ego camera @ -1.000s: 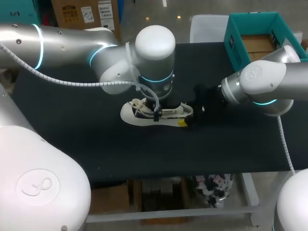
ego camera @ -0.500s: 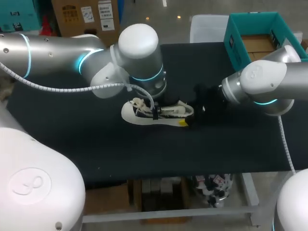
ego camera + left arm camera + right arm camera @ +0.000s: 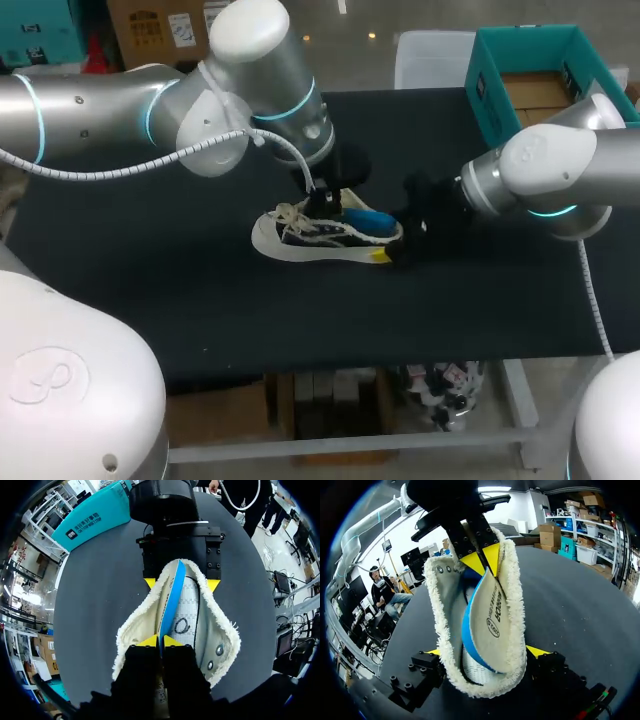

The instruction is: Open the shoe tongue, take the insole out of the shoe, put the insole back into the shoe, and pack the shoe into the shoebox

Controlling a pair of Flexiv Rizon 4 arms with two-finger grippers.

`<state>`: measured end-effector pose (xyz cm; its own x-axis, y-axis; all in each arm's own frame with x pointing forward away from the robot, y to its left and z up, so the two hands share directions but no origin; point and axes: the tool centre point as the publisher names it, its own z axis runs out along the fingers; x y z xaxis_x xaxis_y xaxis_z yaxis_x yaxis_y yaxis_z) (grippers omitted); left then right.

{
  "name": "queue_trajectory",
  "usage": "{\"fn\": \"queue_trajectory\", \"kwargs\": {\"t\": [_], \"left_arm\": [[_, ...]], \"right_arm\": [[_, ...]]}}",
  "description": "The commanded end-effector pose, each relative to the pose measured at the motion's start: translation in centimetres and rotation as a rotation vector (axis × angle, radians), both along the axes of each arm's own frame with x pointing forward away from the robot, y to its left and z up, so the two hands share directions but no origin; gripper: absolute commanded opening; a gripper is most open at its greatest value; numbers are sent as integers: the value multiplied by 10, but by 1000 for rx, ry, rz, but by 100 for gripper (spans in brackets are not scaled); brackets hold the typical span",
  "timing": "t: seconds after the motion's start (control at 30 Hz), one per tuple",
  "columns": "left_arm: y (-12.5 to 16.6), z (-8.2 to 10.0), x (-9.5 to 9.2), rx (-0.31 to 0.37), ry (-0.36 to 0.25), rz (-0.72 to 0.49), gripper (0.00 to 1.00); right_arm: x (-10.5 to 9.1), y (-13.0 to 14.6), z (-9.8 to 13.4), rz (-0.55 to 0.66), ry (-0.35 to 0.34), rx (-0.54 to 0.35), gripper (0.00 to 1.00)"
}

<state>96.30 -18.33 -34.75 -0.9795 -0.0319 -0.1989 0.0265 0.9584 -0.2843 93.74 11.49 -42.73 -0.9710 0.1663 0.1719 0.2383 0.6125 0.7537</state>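
1. One black table (image 3: 150, 290) with two arms over it. The left arm (image 3: 120, 110) comes in from the upper left of the frame.
2. The left gripper (image 3: 160, 641) hangs just above the frame's middle. Its two yellow tips are pinched almost together on the blue edge of the single insole (image 3: 172, 600).
3. One shoe (image 3: 300, 240), white-soled and fleece-lined, lies at the centre with its toe to the left. The insole stands tilted, partly out of its opening.
4. The right gripper (image 3: 486, 652), just right of centre, has its fingers spread wide, one pressed to each side of the shoe's heel.
5. The right arm (image 3: 550, 170) comes in from the right edge.
6. One teal shoebox (image 3: 490, 90) stands open in the upper right corner, well apart from the shoe.
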Motion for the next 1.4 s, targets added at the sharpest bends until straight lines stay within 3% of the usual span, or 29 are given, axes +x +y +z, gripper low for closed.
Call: {"fn": "queue_trajectory", "kwargs": {"t": [0.03, 0.27, 0.53, 1.03, 1.4], "left_arm": [[3, 2, 1, -49, 27, -33, 0], [1, 10, -6, -140, 80, -79, 0], [0, 29, -10, -235, 93, -126, 0], [-13, 74, -18, -429, 94, -274, 0], [-15, 94, -29, -507, 94, -366, 0]], "right_arm": [[-2, 1, -6, 6, 2, 4, 0], [-2, 1, -6, 6, 2, 4, 0], [-2, 1, -6, 6, 2, 4, 0], [-2, 1, -6, 6, 2, 4, 0], [-2, 1, -6, 6, 2, 4, 0]]}}
